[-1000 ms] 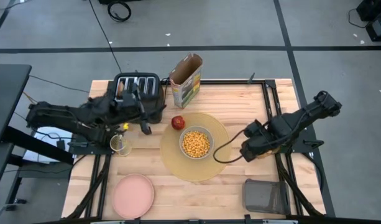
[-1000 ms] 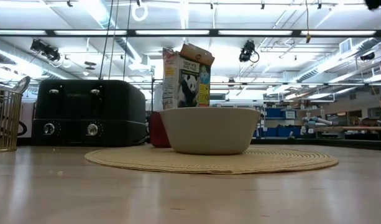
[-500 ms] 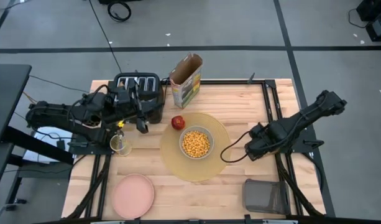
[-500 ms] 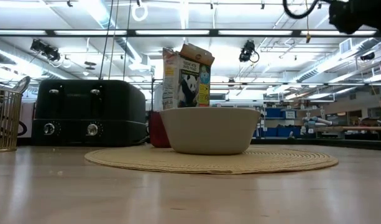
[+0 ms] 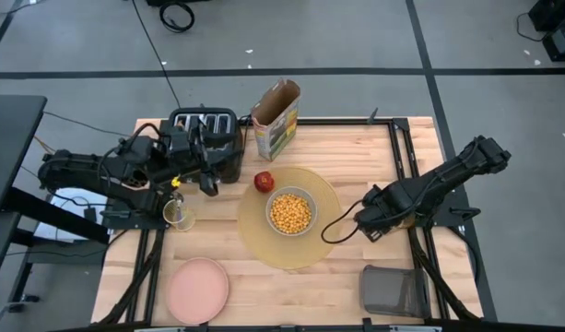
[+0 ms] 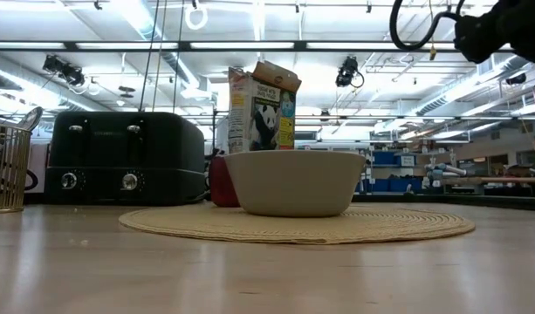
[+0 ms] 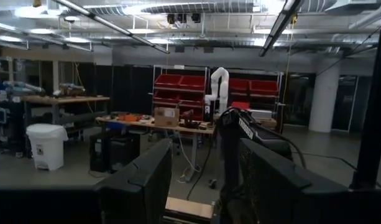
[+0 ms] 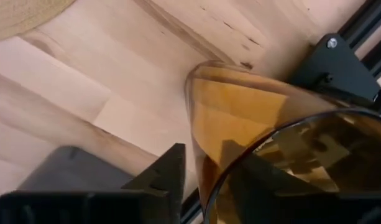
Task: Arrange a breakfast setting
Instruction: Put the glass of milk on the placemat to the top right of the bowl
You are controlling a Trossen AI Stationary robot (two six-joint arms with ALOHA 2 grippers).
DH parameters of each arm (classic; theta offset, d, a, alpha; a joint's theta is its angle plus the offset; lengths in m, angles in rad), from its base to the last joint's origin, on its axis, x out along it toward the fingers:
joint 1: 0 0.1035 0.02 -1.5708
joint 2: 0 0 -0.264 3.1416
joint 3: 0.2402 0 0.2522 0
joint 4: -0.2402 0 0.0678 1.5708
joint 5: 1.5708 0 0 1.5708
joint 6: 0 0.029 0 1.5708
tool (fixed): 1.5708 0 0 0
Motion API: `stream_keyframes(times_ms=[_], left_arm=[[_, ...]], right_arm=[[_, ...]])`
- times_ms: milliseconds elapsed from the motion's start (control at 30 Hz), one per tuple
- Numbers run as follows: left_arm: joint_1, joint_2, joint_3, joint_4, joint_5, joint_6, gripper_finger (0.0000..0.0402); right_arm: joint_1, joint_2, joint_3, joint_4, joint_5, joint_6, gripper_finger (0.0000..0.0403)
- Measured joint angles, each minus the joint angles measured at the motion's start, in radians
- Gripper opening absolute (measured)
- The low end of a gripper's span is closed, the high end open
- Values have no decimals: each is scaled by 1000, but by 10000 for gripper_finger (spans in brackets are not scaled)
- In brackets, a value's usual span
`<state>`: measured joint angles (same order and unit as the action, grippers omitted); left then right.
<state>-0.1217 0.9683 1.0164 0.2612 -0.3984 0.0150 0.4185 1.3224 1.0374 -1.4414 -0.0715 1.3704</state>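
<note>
Two fingers of the right gripper (image 8: 206,180) were closing in from a wide spread on the rim of the translucent amber glass tumbler (image 8: 271,143), one inside the wall and one outside. The tumbler sat off the round tan woven placemat (image 5: 319,231) toward three o'clock, at the table's right rail. Once the tumbler was secured, carrying it to the setting looked to be next. At the mat's centre stood the pale grey bowl (image 5: 290,211), the red apple (image 5: 264,181) at its eleven o'clock. Above the black toaster (image 5: 222,138), the left gripper (image 5: 208,184) waited, part-open and empty.
</note>
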Motion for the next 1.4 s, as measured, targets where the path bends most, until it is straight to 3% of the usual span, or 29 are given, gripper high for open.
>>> stream_keyframes(times_ms=[267,433,533,667,767,1033,1400], left_arm=[[-77,-58,0,-110,48,-10,192],[-140,-120,0,-182,44,-20,192],[-172,-157,0,-265,47,-34,192],[-197,-198,0,-356,44,-76,192],[-212,-216,0,-406,44,-105,192],[-238,-223,0,-488,44,-167,192],[-283,-221,0,-621,46,-346,192]], right_arm=[[-16,0,1,4,-4,-82,17],[-53,0,84,-49,-33,-185,12],[-92,0,180,-124,13,-282,12],[-157,0,298,-110,155,-560,12],[-214,3,341,-31,230,-873,12],[-384,178,354,106,273,-1616,12],[-480,284,354,198,255,-1875,12]])
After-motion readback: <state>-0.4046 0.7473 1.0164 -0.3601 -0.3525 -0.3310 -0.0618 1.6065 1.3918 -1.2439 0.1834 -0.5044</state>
